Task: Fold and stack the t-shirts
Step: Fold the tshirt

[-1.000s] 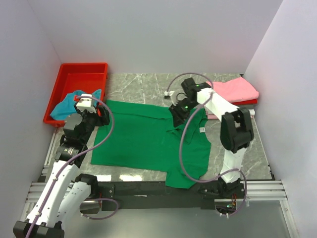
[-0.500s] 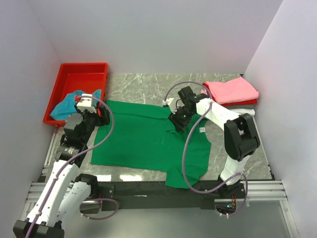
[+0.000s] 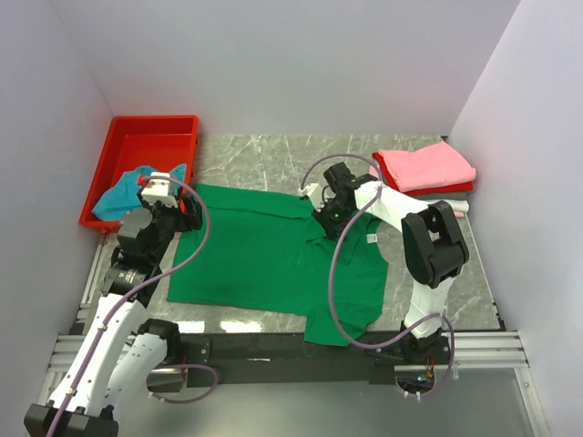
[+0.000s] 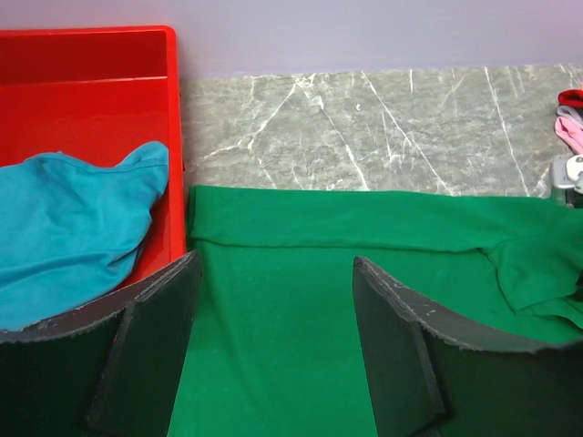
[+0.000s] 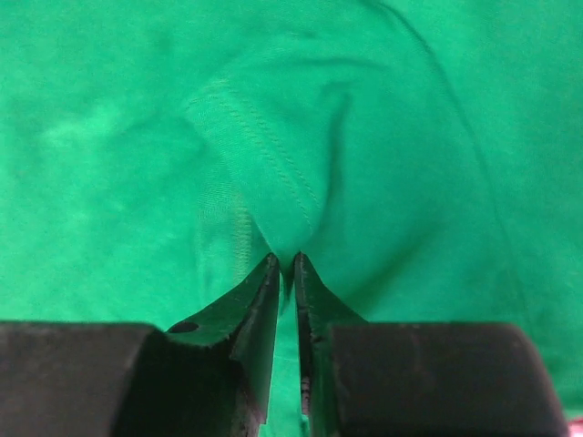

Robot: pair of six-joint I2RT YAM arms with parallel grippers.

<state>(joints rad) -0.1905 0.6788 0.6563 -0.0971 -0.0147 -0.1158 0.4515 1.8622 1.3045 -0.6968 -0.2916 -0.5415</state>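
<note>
Over the last second the right arm has dropped its elbow and drawn in; its right gripper [image 5: 283, 258] now sits low on the green t-shirt [image 3: 255, 259], near the collar; the fingers are all but together, nipping a raised ridge of the green cloth between their tips. Nothing on the left has shifted; the left gripper [image 4: 273, 266] hangs over the shirt's left edge, its fingers spread wide with only cloth below them. The green shirt lies spread flat on the marble table [image 3: 264, 159], its far edge turned over in a narrow fold, a small white label [image 3: 372, 238] showing just right of the pinch. Beside its left edge stands the red tray [image 3: 150, 127]; a teal-blue t-shirt [image 4: 64, 223] slumps inside it, against the near wall. At the far right a folded pink t-shirt [image 3: 428, 166] rests on a red t-shirt [image 3: 448, 188].
</note>
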